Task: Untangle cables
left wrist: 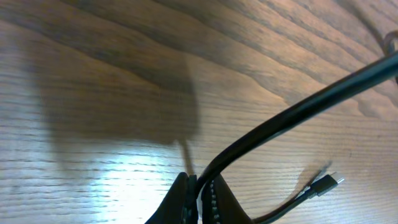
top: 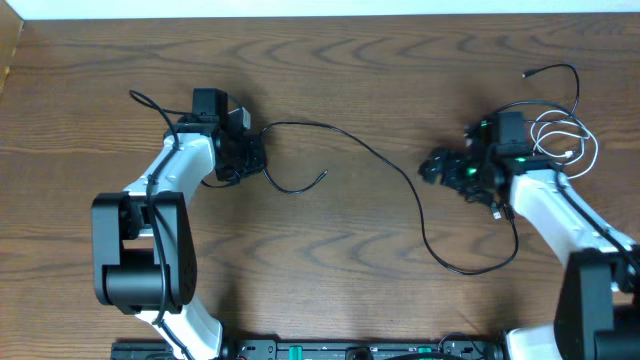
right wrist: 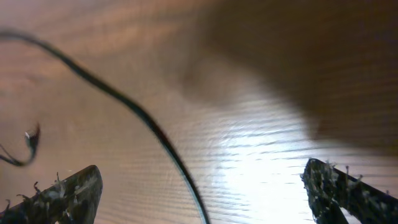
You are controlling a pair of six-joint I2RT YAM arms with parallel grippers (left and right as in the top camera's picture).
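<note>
The long black cable runs from my left gripper across the table, loops at the front right and passes under the right arm. My left gripper is shut on this cable. One plug end lies on the wood just beside it. The white cable lies coiled in loops at the far right, behind the right arm. My right gripper hangs open over the table with nothing held. In the right wrist view the black cable crosses the wood between the wide-apart fingers of that gripper.
A second thin black cord end lies at the back right near the white coil. The table's back edge runs along the top. Both arm bases stand at the front corners.
</note>
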